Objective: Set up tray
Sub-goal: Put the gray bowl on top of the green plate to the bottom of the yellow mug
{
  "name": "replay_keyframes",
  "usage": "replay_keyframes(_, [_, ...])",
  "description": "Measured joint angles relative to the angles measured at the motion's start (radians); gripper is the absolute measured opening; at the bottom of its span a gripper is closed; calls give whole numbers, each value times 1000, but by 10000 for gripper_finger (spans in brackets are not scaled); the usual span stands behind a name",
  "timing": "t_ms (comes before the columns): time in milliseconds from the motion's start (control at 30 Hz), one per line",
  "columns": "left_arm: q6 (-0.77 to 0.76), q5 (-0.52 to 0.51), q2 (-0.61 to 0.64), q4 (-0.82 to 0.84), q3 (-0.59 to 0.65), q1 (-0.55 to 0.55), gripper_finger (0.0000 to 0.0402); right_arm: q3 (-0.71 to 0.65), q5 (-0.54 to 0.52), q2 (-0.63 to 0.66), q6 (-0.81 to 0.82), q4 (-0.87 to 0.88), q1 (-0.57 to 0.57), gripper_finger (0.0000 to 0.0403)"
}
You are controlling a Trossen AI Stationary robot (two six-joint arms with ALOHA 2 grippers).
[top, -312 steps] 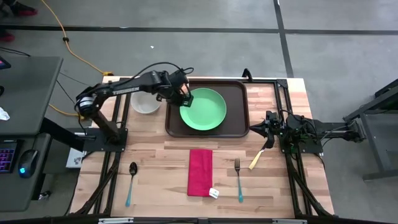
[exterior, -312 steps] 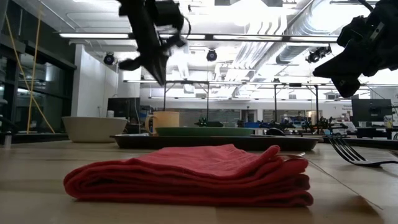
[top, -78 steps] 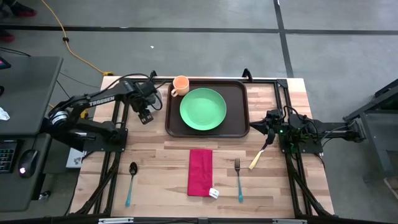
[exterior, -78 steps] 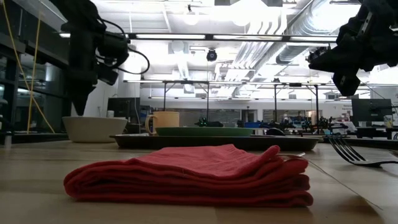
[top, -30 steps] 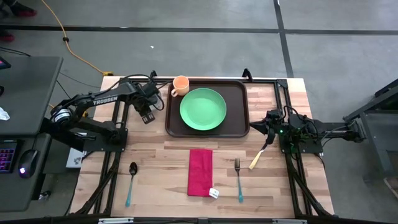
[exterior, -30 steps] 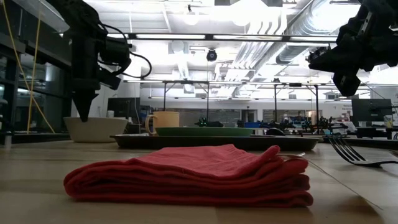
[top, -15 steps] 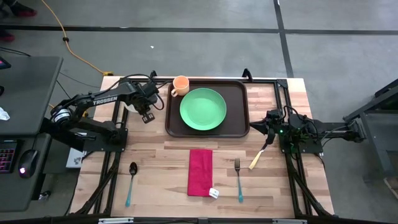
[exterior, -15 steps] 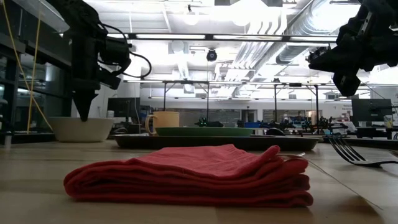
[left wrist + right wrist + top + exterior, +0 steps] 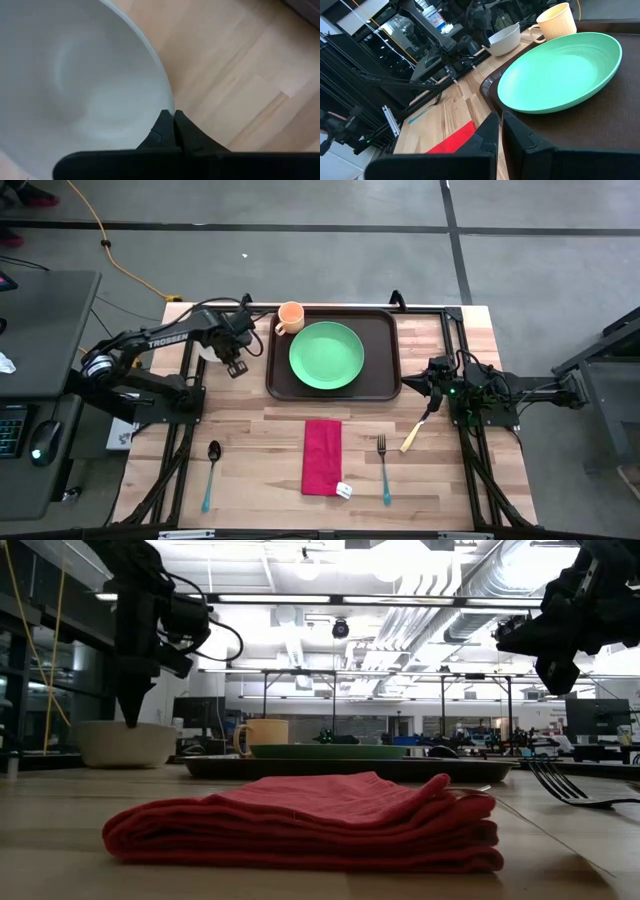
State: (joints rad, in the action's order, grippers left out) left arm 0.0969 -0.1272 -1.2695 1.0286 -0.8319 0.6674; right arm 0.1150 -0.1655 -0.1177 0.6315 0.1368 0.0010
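The dark brown tray [image 9: 385, 376] lies at the table's far middle with the round green plate [image 9: 326, 356] on it. An orange cup [image 9: 290, 315] stands at the tray's far left corner. Left of the tray is a white bowl [image 9: 125, 745], mostly hidden under my left arm in the high view. My left gripper [image 9: 131, 721] points straight down, shut on the bowl. My right gripper [image 9: 499, 120] waits shut and empty, held above the table just off the tray's right end [image 9: 430, 378]. My left gripper holds the bowl's rim [image 9: 169, 102] on the side nearest the tray. One finger is inside the bowl and one outside, and the fingers [image 9: 184, 131] come from above, pointing down. The bowl stays upright. Whether its base is off the table I cannot tell.
On the near half of the table lie a folded red napkin [image 9: 322, 457], a fork [image 9: 383, 468] to its right and a blue-handled spoon [image 9: 211, 473] to its left. A knife with a pale handle [image 9: 415, 432] lies near the right arm's base.
The white bowl has shifted a little toward the table's left edge, and its rim stands slightly higher in the low view. My left gripper has moved from over the tray down to the rim.
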Motion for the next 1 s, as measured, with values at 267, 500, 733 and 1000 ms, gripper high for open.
replay_keyframes(267, [-23,1,40,101,-85,0,10,0,0,0,-1,0,0,0])
replay_keyframes(500, [-36,2,70,181,-167,-12,10,0,0,0,-3,0,0,0])
replay_keyframes(733, [-78,-13,76,252,-293,-119,10,0,0,0,-2,0,0,0])
replay_keyframes(1000, [-144,-45,76,277,-455,-317,10,0,-27,0,-1,-24,0,0])
